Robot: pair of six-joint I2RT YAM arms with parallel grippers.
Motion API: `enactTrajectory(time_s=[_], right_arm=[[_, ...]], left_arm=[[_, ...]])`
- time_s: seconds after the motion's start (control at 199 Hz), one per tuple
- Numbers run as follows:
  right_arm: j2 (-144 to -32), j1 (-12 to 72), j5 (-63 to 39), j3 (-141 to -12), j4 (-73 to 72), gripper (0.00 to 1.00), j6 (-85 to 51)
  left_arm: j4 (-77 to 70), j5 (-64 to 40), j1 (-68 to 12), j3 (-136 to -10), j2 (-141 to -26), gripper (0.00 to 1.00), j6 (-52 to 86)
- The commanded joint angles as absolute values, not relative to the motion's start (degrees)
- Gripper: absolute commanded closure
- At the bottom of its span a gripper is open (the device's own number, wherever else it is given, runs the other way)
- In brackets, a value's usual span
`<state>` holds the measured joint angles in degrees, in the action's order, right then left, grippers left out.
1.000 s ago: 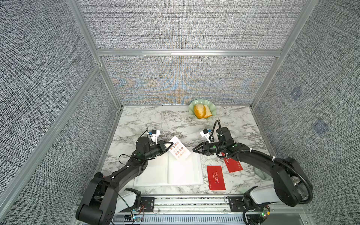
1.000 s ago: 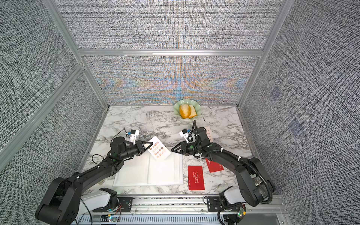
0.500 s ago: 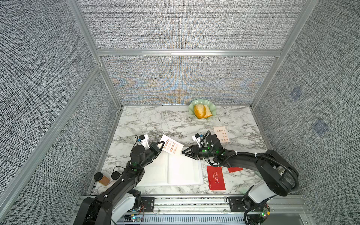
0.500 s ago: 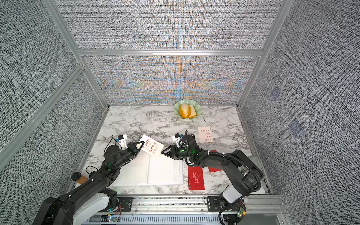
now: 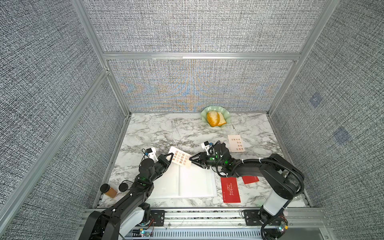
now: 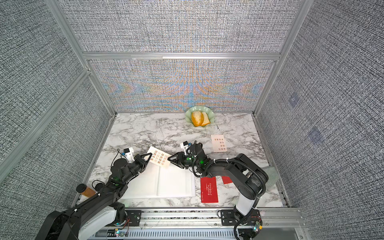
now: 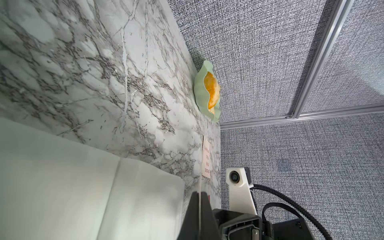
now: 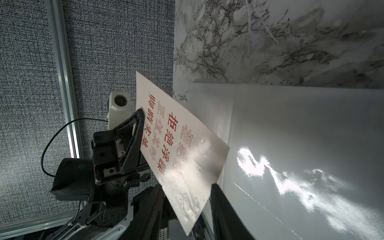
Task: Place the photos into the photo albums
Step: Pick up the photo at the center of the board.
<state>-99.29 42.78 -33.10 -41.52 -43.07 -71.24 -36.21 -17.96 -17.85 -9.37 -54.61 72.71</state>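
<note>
The photo album (image 5: 187,182) (image 6: 166,182) lies open at the table's front, white pages up. My left gripper (image 5: 170,155) (image 6: 150,155) is shut on one end of a cream photo (image 5: 180,159) (image 6: 160,160) with red characters, held tilted above the album's far edge. In the left wrist view the gripper (image 7: 199,195) pinches it edge-on. My right gripper (image 5: 192,160) (image 6: 169,159) (image 8: 187,187) is open, jaws astride the photo's (image 8: 176,145) other end. Another cream photo (image 5: 236,143) lies at the right. Two red photos (image 5: 230,189) (image 5: 250,179) lie right of the album.
A green bowl (image 5: 216,118) holding orange-yellow food stands at the back wall. An amber bottle (image 5: 108,190) and a black cap (image 5: 124,187) lie at the front left corner. Fabric walls with metal rails close in three sides.
My right gripper has moved left until its jaws straddle the held photo's free end, and they have narrowed a little. The left arm has moved left, uncovering the bottle.
</note>
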Motion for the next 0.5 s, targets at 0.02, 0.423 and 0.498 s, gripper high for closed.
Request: enactTrajectory(time_s=[0.02, 0.423, 0.498], right_arm=[[-99.2, 43.0, -31.6, -40.7, -45.9, 0.6, -73.7], [-102.1, 44.3, -33.3, -43.9, -47.7, 0.67, -74.7], [-102.9, 44.7, -33.0, -44.6, -48.8, 0.73, -75.7]], left_arm=[[-35.5, -16.5, -17.8, -10.0, -53.6, 1.0, 71.9], [-36.9, -16.6, -17.8, -10.3, -55.3, 1.0, 72.2], [-37.0, -16.8, -17.8, -10.2, -55.5, 1.0, 72.3]])
